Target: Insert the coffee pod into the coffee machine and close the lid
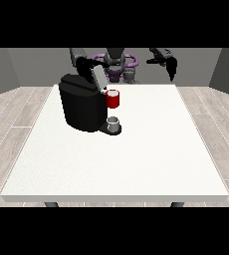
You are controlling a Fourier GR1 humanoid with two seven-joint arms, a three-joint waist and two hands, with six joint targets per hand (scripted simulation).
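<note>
Black coffee machine sits on white worktop, toward view's left and far edge. Lid tilted up, open. Red thing at the machine at its front, above grey thing on base; cannot tell whether that is pod. Hand at view's left behind machine top, near lid; finger state cannot tell. Hand at view's right raised beyond worktop's far edge, fingers hanging down, relaxed, holding nothing.
</note>
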